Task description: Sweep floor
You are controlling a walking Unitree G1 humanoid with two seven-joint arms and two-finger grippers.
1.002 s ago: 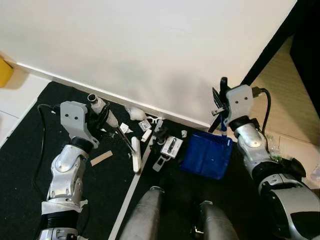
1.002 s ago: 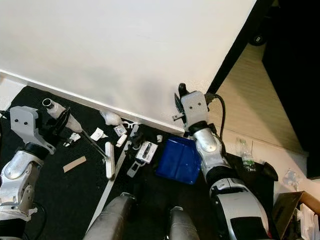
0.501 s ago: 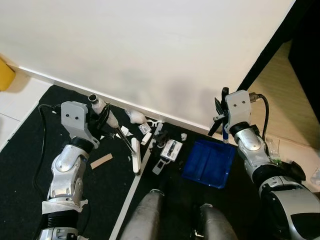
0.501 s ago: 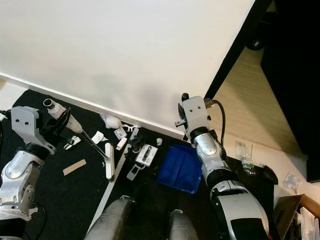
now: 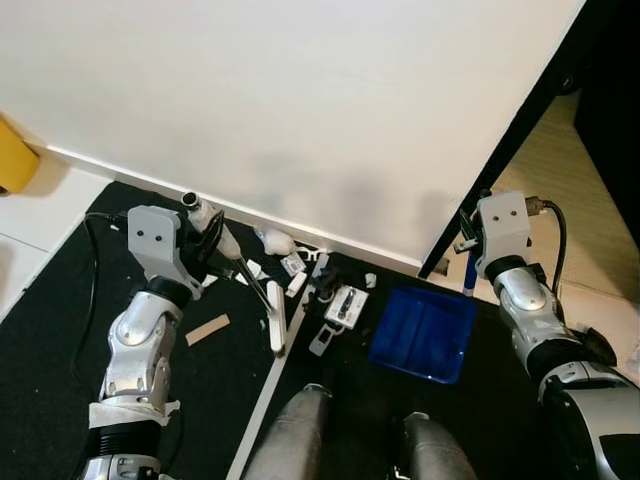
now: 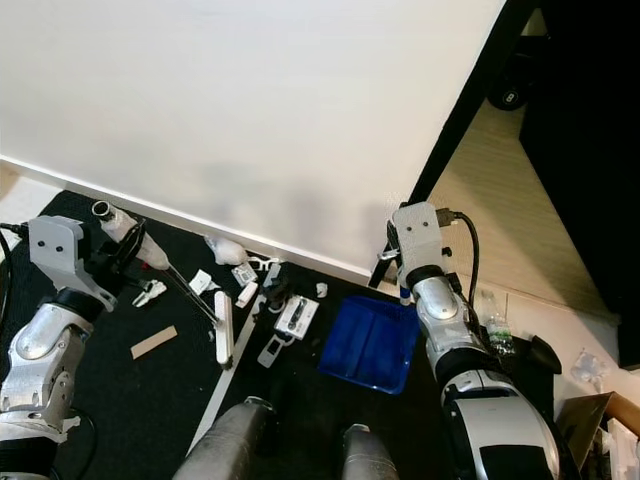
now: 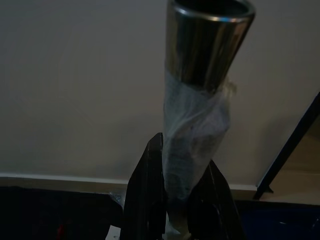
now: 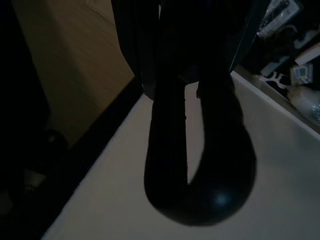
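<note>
My left gripper (image 5: 208, 232) is shut on the plastic-wrapped metal broom handle (image 7: 200, 105), its fingers (image 7: 148, 196) clamped on both sides. The thin shaft slants down to the white broom head (image 5: 275, 318) on the black mat. Scattered litter (image 5: 290, 262) lies by the skirting: white scraps, a crumpled wrapper and two small grey devices (image 5: 348, 304). A blue dustpan (image 5: 425, 333) rests on the mat to the right of the litter. My right gripper (image 5: 466, 240) is shut on the dustpan's upright blue handle (image 6: 404, 292); the right wrist view is dark.
The white wall (image 5: 300, 100) runs close behind the litter. A wooden strip (image 5: 207, 330) lies on the mat (image 5: 60, 330) near my left arm. A dark doorframe (image 5: 520, 120) and wooden floor are at right; a plastic bottle (image 6: 493, 318) lies there. My legs (image 5: 300, 440) are below.
My right arm has shifted to the right and the dustpan has slid a little right, away from the litter. The camera has tilted slightly. The broom has hardly moved.
</note>
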